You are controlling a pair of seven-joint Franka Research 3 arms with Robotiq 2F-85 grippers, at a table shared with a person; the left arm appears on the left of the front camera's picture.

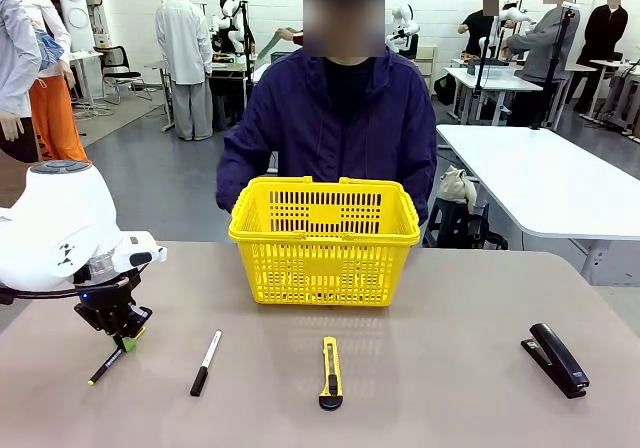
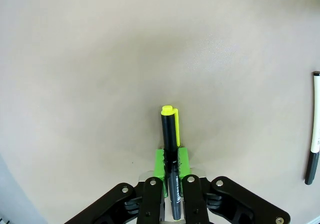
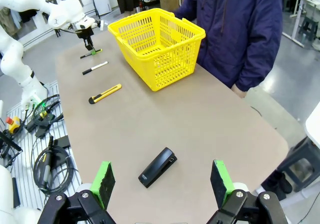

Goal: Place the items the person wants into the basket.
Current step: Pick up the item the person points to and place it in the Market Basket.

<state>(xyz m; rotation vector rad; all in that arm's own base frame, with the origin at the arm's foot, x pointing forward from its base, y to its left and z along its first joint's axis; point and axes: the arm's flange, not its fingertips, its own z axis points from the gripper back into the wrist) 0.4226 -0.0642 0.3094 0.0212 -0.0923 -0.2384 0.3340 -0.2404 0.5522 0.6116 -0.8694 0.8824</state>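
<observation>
My left gripper (image 1: 125, 340) is shut on a slim black pen with yellow markings (image 1: 105, 366) at the table's near left. The pen slants down, its low end close to the tabletop. In the left wrist view the pen (image 2: 170, 134) sticks out between the green pads (image 2: 160, 164). A white marker with a black cap (image 1: 206, 362) lies just right of it. The yellow basket (image 1: 325, 240) stands at the far middle, in front of the person (image 1: 340, 118). My right gripper (image 3: 162, 180) hangs open high above the table's right end.
A yellow-and-black utility knife (image 1: 331, 372) lies near the front middle and a black stapler (image 1: 556, 359) at the front right, below my right gripper in its wrist view (image 3: 157, 167). Bare tabletop lies between these things and the basket.
</observation>
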